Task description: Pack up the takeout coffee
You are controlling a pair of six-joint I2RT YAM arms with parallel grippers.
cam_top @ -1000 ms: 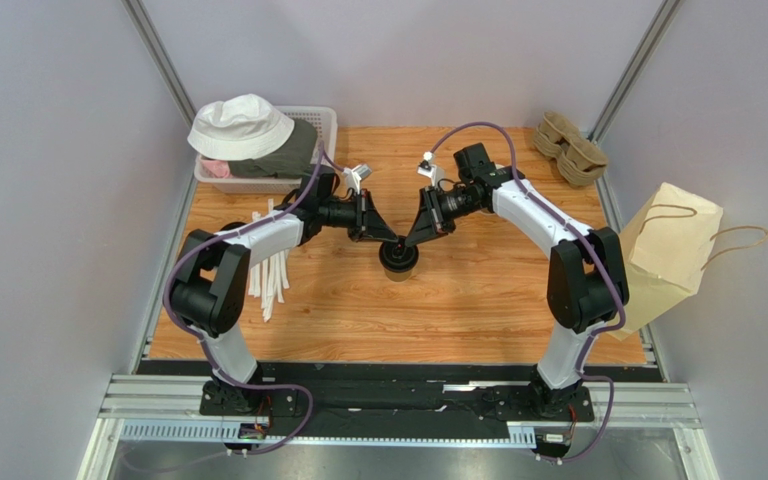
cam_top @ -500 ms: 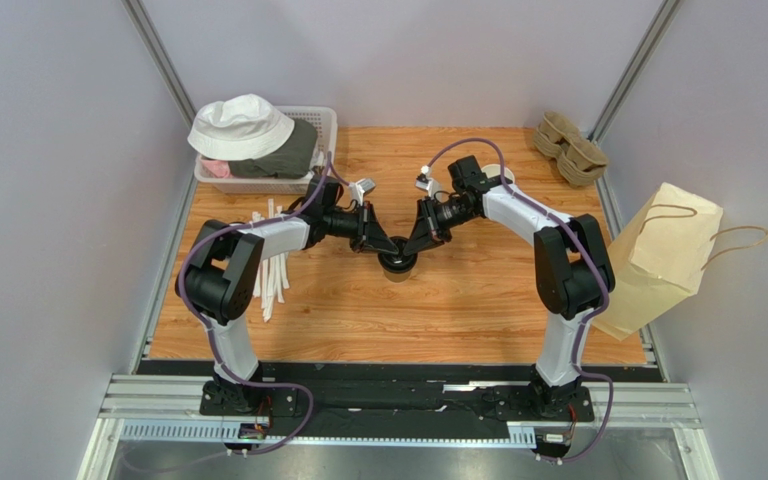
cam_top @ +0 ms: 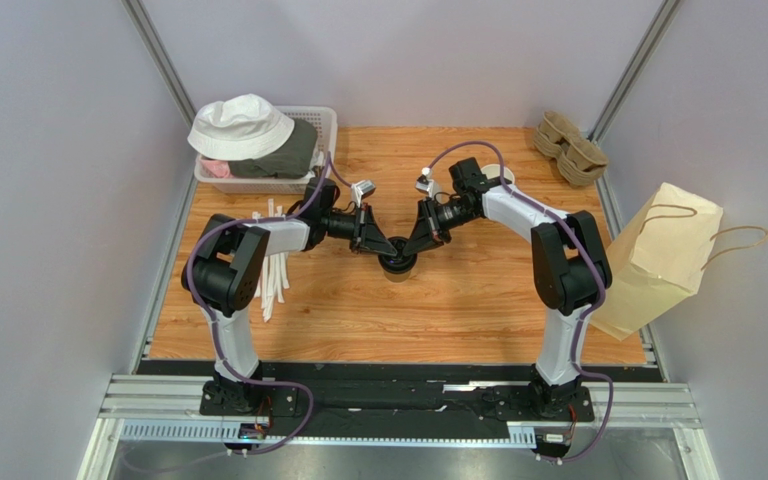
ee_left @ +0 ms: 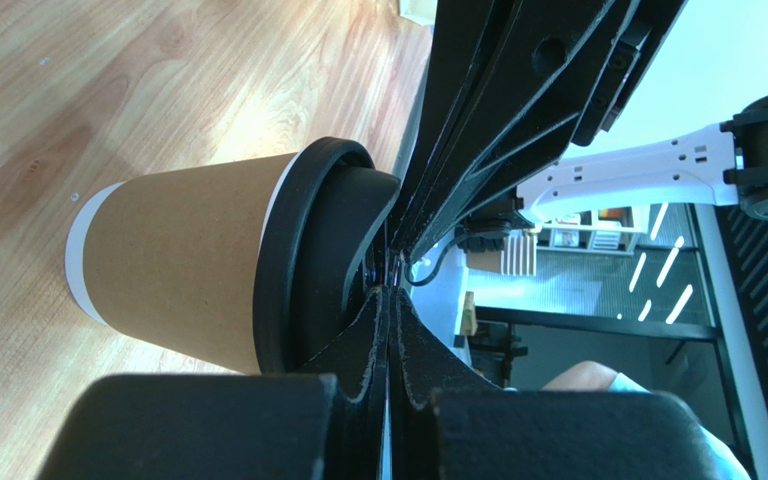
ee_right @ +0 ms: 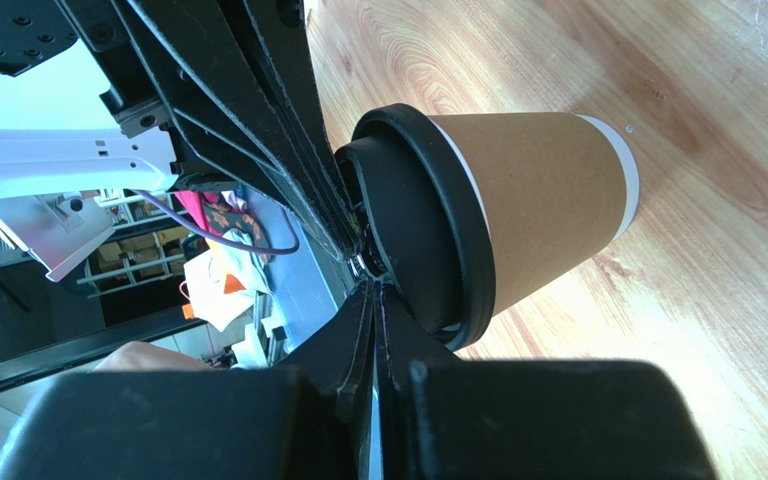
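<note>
The takeout coffee is a tan paper cup with a black lid, standing upright near the middle of the wooden table. My left gripper comes at it from the left and my right gripper from the right. Both are shut with nothing between their fingers, and their tips meet over the lid. In the left wrist view the cup stands beside the shut left gripper, whose tip rests on the lid. In the right wrist view the shut right gripper touches the lid of the cup.
A white basket with a white hat and clothes stands at the back left. White strips lie along the left side. Moulded pulp cup trays sit at the back right. A brown paper bag stands at the right edge.
Both arms have drawn in and lowered, bringing their shut tips down onto the cup's lid. The right jaws have closed a little more. The cup stays in place.
</note>
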